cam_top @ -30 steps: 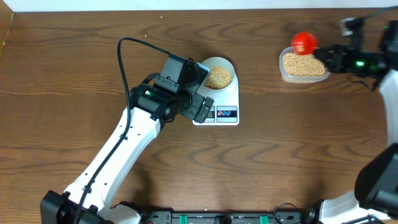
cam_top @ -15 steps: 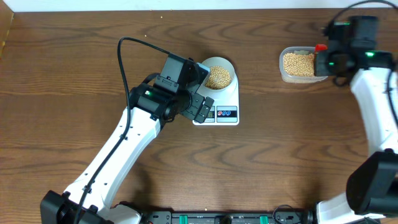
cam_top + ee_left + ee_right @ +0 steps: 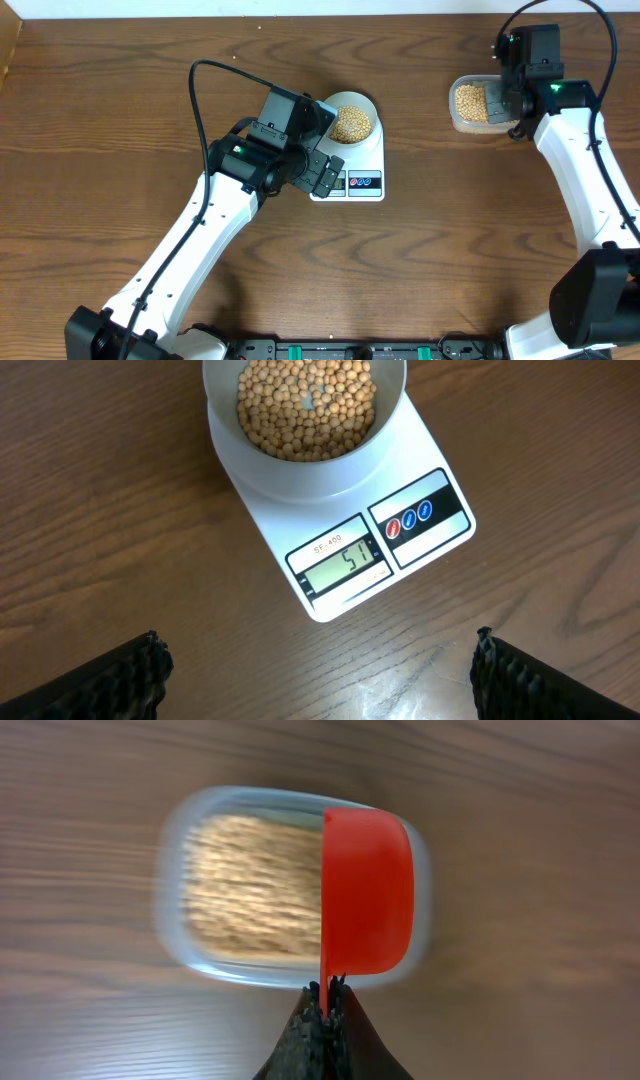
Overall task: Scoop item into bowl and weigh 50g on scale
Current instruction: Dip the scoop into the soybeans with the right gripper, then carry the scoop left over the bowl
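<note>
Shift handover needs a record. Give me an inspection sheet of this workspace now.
Surface: brown wood-grain table.
Job's things: bowl of beans on scale; display reads 51.
Clutter: nothing seen.
Grippers: left gripper hovers over scale, jaws open; right gripper jaws shut on red scoop above clear tub of more beans.
Cables: black cable loops off left arm; second cable arcs over right arm.
Surroundings: pale strip along far edge.

— Bright, even light. The scale [image 3: 350,550] looks sharp, with a soft sheen on the table [image 3: 400,670] just below it.
— Far right of it, the tub [image 3: 168,890] smears sideways; the scoop [image 3: 365,890] is crisp.
</note>
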You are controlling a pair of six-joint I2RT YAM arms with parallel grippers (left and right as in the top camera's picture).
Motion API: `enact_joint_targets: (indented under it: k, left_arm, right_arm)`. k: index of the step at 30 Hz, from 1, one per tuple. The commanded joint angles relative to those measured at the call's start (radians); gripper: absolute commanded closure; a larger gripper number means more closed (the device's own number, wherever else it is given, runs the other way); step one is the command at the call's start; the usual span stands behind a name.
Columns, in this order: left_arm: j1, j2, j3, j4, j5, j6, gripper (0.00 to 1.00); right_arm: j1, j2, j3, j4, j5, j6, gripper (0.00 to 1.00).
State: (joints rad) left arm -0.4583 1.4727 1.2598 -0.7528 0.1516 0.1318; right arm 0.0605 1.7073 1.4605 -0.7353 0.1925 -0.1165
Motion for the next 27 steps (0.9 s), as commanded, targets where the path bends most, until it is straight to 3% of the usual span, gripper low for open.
enact_joint_targets:
  k: [1, 4, 7, 20, 27]
  left_arm:
    - [0.004, 0.006, 0.001, -0.002, 0.002, 0.006, 0.02]
    - [0.004, 0.006, 0.001, -0.003, 0.002, 0.006, 0.02]
    - [0.004, 0.006, 0.001, -0.003, 0.002, 0.006, 0.02]
    - [0.003, 0.006, 0.001, -0.003, 0.002, 0.006, 0.02]
    - [0.004, 0.006, 0.001, -0.003, 0.002, 0.006, 0.02]
  right_arm:
    - [0.006, -0.002, 0.011, 0.036, -0.402, 0.012, 0.99]
    - [0.023, -0.002, 0.011, 0.077, -0.594, 0.012, 0.99]
    - [0.065, -0.002, 0.011, 0.113, -0.664, 0.012, 0.99]
    - [0.246, 0.032, 0.011, 0.122, -0.715, 0.003, 0.99]
    - [0.279, 0.096, 0.011, 0.107, -0.627, 0.003, 0.99]
